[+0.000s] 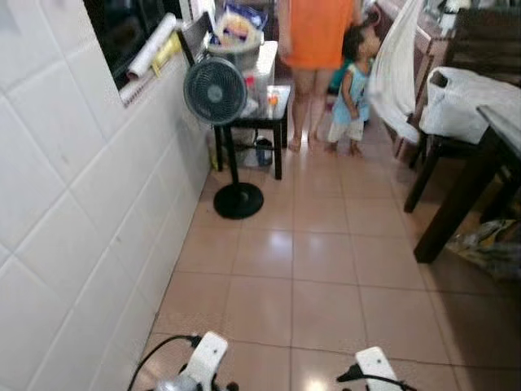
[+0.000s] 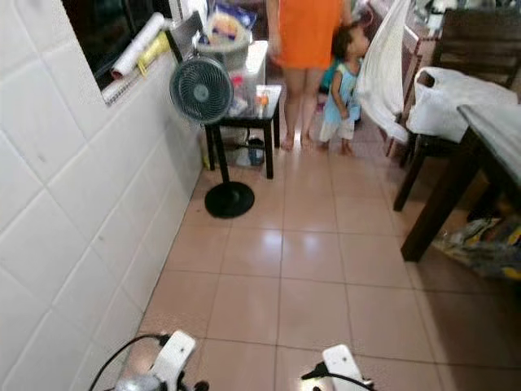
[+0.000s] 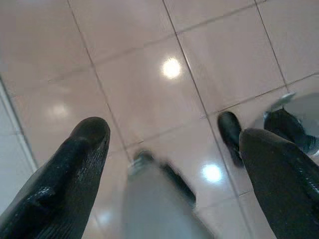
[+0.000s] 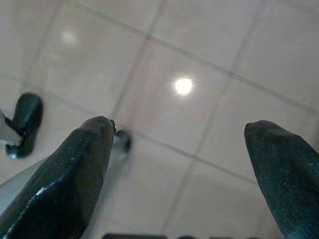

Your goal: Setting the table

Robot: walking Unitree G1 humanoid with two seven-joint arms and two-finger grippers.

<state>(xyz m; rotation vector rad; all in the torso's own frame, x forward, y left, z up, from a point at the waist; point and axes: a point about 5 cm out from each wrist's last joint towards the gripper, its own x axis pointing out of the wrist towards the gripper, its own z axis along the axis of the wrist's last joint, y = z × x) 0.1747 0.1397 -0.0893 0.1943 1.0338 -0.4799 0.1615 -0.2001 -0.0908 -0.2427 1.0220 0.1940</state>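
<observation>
Left gripper (image 3: 169, 164) and right gripper (image 4: 179, 164): fingers spread wide, empty, hanging over the tiled floor (image 1: 326, 285). Dark table (image 1: 488, 155), ahead right of the fan (image 1: 216, 91): likely heavy and rigid; nothing to grasp there yet. White bag (image 1: 464, 102) beside the table: probably soft and light.

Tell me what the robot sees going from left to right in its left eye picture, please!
White tiled wall → standing fan → small black side table → person in orange → small child → white plastic bag → dark wooden table.
</observation>
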